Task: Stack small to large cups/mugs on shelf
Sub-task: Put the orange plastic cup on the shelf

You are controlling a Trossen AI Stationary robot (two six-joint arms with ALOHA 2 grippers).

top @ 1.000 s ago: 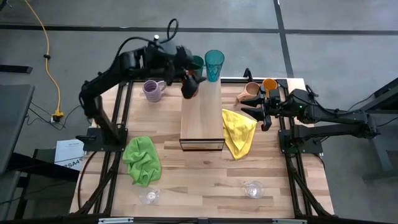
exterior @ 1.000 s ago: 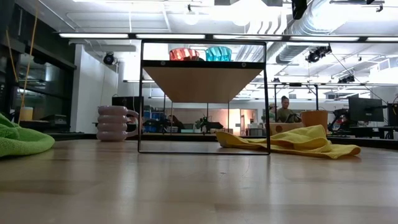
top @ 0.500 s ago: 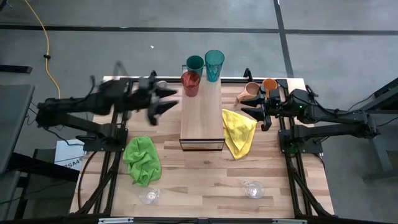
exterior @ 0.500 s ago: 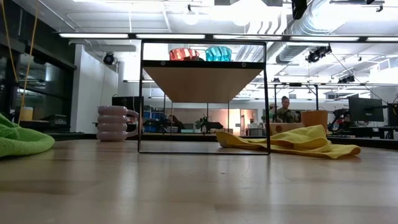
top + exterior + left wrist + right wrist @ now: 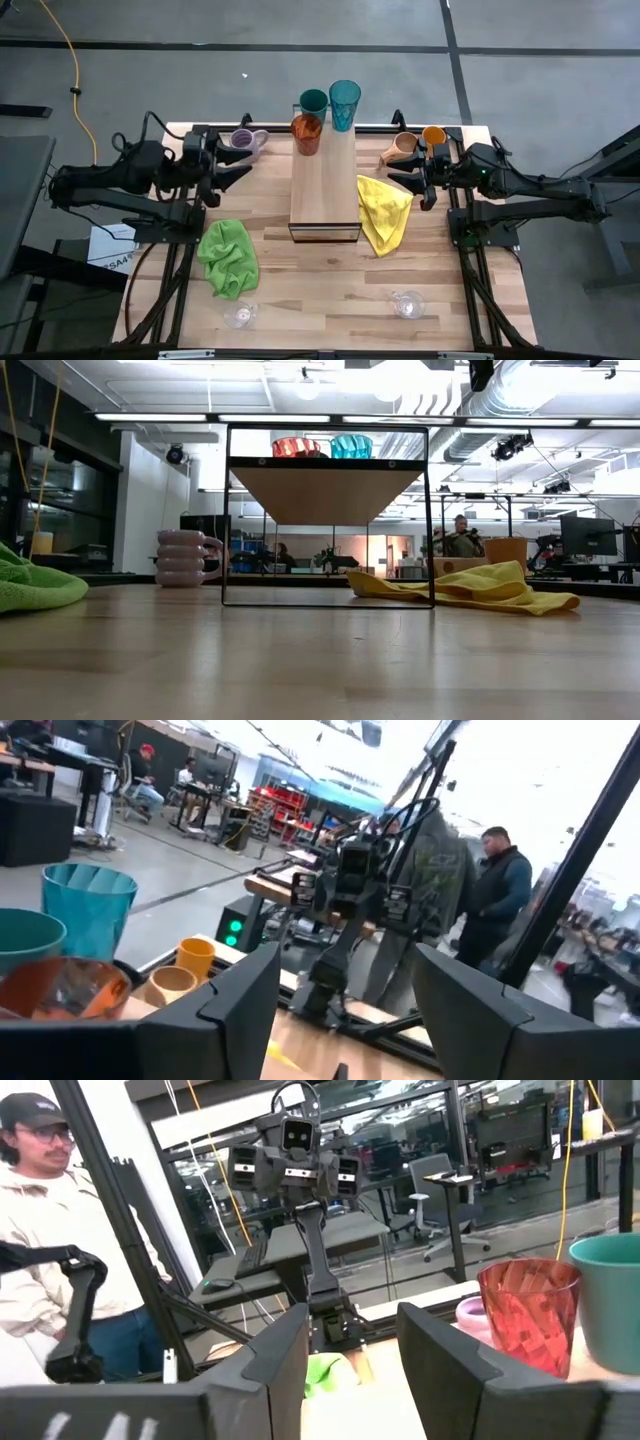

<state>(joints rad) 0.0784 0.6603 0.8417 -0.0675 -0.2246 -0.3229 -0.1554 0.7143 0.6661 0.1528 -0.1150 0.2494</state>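
Lavender mug (image 5: 243,141): upright, just beyond left gripper (image 5: 232,171), jaws apart, apparently empty; right gripper (image 5: 408,183) parted, holding nothing.

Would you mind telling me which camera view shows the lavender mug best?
The high view: the lavender mug shows whole from above, handle included, on the table by the left hand. The low view shows its ribbed side. The right wrist view shows only its rim; the left wrist view misses it.

A robotics lab: exposed ceiling ducts (image 5: 540,400), desks with monitors (image 5: 588,536), another robot rig (image 5: 297,1170).
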